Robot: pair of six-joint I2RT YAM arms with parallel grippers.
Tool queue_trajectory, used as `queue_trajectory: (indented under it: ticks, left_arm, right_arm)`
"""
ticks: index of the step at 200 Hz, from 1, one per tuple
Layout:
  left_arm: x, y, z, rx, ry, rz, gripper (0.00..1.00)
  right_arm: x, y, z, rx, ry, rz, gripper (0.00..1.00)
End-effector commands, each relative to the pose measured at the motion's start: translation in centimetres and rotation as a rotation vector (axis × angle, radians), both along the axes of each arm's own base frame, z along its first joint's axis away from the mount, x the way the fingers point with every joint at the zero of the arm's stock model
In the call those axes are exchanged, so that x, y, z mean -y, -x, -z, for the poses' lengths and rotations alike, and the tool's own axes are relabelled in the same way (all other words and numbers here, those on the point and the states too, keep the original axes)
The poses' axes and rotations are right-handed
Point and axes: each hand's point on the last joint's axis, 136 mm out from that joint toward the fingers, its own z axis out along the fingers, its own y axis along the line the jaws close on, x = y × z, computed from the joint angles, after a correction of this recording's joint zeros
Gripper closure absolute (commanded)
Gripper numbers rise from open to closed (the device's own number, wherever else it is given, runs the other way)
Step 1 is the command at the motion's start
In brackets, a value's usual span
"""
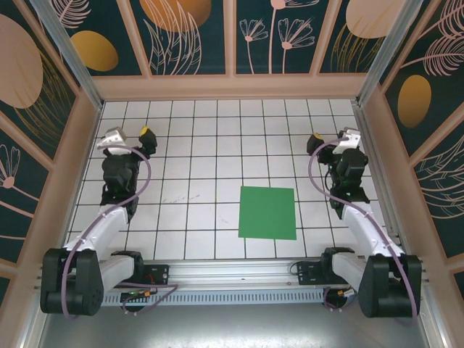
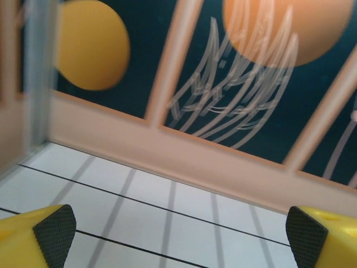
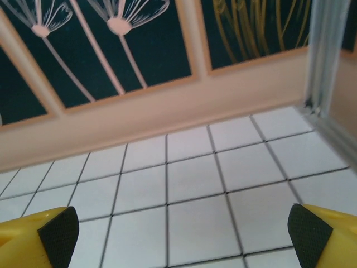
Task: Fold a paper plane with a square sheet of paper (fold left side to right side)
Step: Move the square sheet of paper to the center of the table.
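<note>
A white tiled table (image 1: 196, 145), walled by dark floral panels (image 1: 192, 36), carries everything. At upper left of the overhead view the left gripper (image 1: 132, 138) hangs with jaws spread wide and nothing between them. Right of centre, toward the bottom, the square sheet of paper (image 1: 267, 212) lies flat and unfolded, apparently square to the grid. At upper right the right gripper (image 1: 335, 139) is equally wide and empty. Both are well apart from the sheet. Thin paper on smooth tile may slide instead of lifting when a pad catches its left edge, skewing the fold. No container is visible.
</note>
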Motion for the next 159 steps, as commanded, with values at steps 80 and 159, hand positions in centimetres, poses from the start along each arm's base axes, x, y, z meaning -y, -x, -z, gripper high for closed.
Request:
queue_trajectory:
  ticks: [80,159]
  left_arm:
    - [18.0,3.9,10.5,-0.508,0.058,0.537,0.01]
    - [18.3,3.4,10.8,-0.519,-0.005,0.489,0.01]
  right_arm:
    - [-14.8,13.4,15.6,-0.865,0.06,-0.383,0.01]
    - [-16.7,17.1,20.7,-1.031,0.255,-0.396,0.02]
